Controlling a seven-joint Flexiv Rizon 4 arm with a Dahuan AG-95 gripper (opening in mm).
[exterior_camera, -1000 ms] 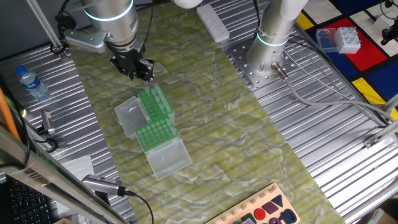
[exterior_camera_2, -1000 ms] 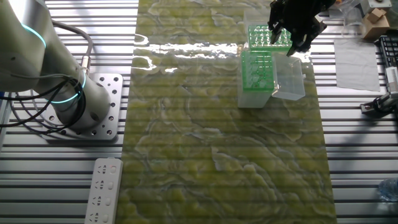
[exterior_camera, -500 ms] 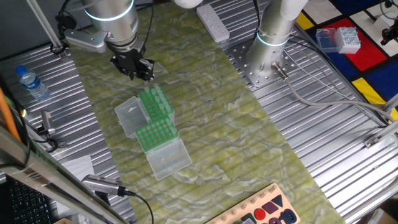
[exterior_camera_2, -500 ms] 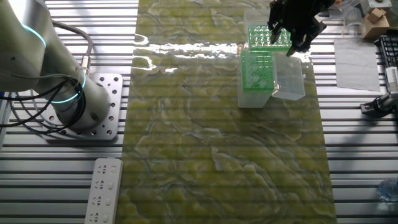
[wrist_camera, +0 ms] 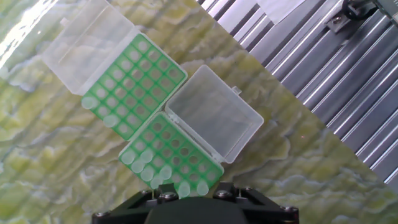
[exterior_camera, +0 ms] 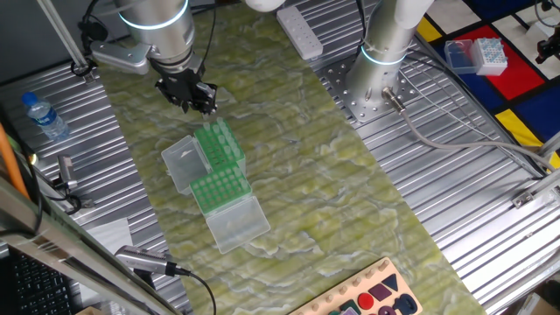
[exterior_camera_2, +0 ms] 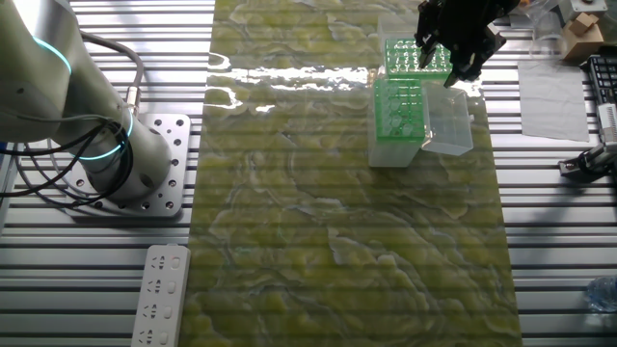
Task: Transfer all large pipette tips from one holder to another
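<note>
Large pipette tips (wrist_camera: 147, 163) in near rack (wrist_camera: 171, 160): light, thin, slippery; pinch wide collar. My gripper (exterior_camera: 198, 104) state: partly open.

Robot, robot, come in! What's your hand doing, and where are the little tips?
Hand above near green rack, jaws partly open. Pipette tips sit in both racks. Nothing in the way.

Arm reaching down from above, black end effector (exterior_camera: 186, 92) pointing downward, fingers partly open
</note>
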